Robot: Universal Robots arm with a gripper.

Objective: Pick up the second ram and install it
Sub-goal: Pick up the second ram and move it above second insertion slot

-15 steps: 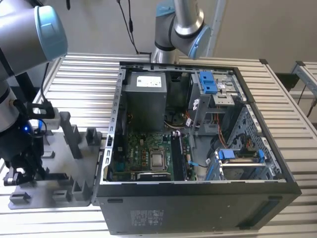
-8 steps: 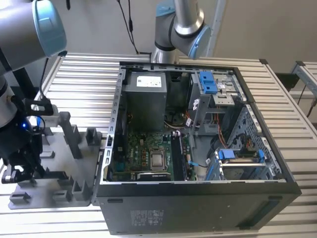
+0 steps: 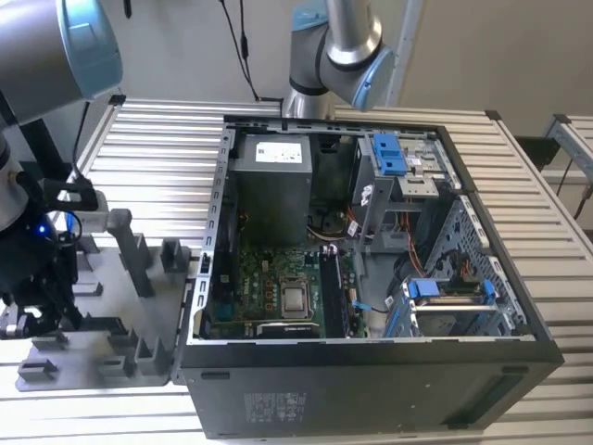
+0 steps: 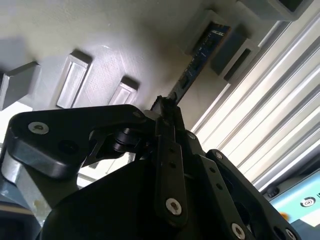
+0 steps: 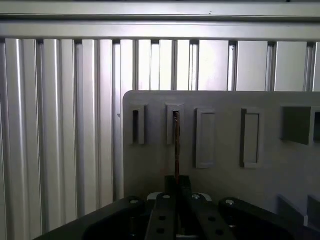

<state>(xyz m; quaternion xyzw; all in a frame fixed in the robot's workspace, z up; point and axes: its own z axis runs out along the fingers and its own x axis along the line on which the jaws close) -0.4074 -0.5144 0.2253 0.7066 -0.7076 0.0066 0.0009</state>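
Observed gripper (image 4: 162, 107) pinched tight on second ram (image 4: 196, 60), held edge-on, far end within slot of grey tray (image 4: 125, 45).

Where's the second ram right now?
In both wrist views the second ram sits edge-on in a slot of the grey tray, pinched by the gripper; that tray lies at the exterior view's left, beside the PC case.

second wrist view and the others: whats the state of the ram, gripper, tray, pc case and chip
second ram: edge-on, gripped at one end, far end at a tray slot; seated or lifted, cannot tell
gripper: shut on the second ram, over the grey tray
grey tray: lying flat, slots beside the ram empty
computer case: on its side, open, side panel off
processor chip: seated on the board
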